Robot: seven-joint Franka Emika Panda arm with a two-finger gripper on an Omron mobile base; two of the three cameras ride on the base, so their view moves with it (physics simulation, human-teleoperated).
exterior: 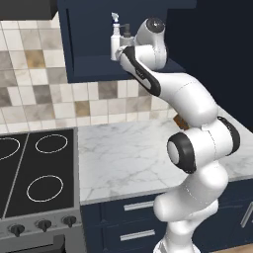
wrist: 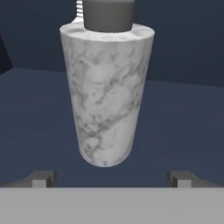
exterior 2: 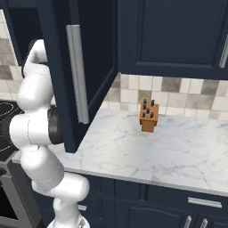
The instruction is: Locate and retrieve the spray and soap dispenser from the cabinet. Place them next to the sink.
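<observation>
Inside the cabinet (exterior: 89, 54), the gripper (wrist: 112, 178) stands open before the dispenser (wrist: 107, 94); it should advance squarely until its fingers (wrist: 41, 178) straddle the body, then close.

hand view close on soap dispenser (wrist: 107, 94)

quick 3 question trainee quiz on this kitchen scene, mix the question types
1. True or false: the end effector is shut on the grey marbled cylindrical soap dispenser.
2. What stands beside the dispenser in the dark navy wall cabinet? A) slim white trigger spray bottle B) red mug C) glass jar
3. Fill in: the brown wooden knife block stands on the white marble ____.

Key: 1 false, its fingers stand wide apart with the dispenser still ahead of them, untouched. 2 A, the spray bottle. 3 counter.
</observation>
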